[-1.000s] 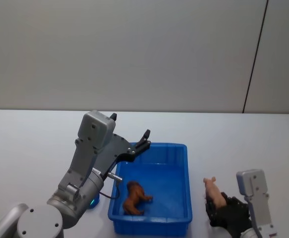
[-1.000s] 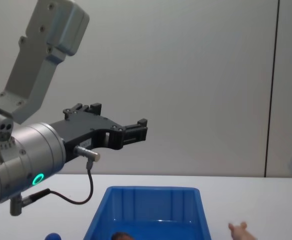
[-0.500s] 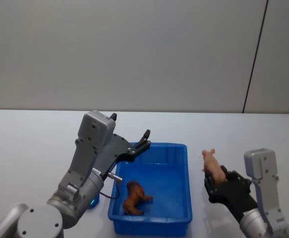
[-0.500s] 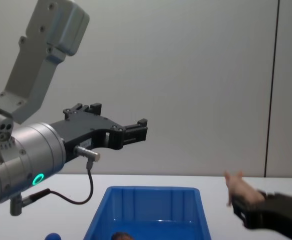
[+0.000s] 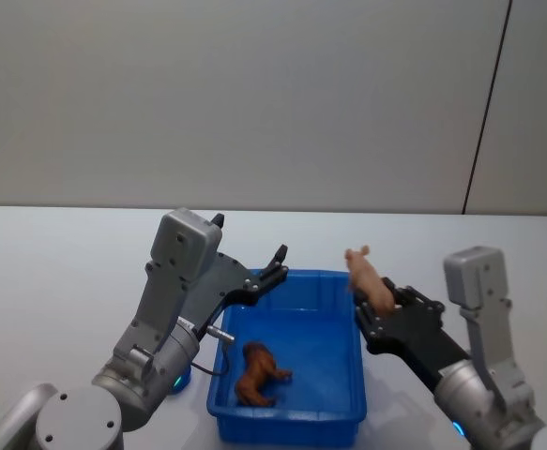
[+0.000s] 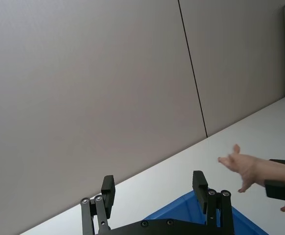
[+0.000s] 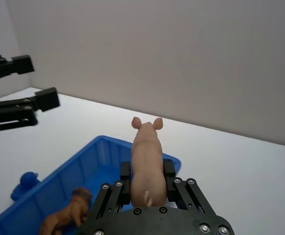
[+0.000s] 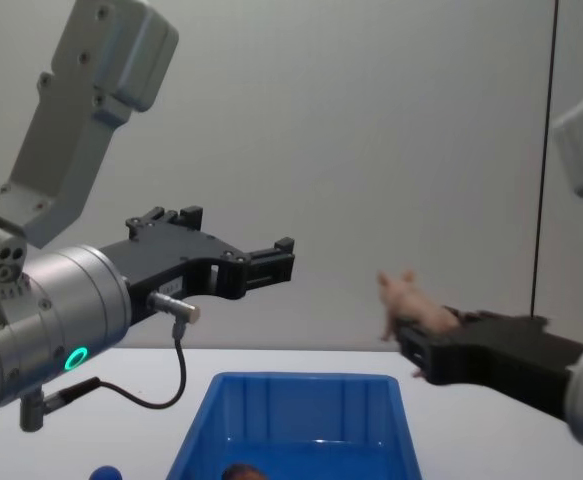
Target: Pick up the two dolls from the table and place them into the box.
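Shaggy brown toy animal lies inside the blue box, one doll done; the pink pig hangs above the box's right edge, pinched by the right gripper, not yet dropped in, while the left gripper hovers spread open and empty.

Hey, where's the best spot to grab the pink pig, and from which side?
Its barrel-shaped trunk, one finger on each flank, coming from the tail end. The right gripper holds the pig this way: the flanks are its broadest smooth faces, while legs, ears and snout are thin. The left gripper hangs open above the box.
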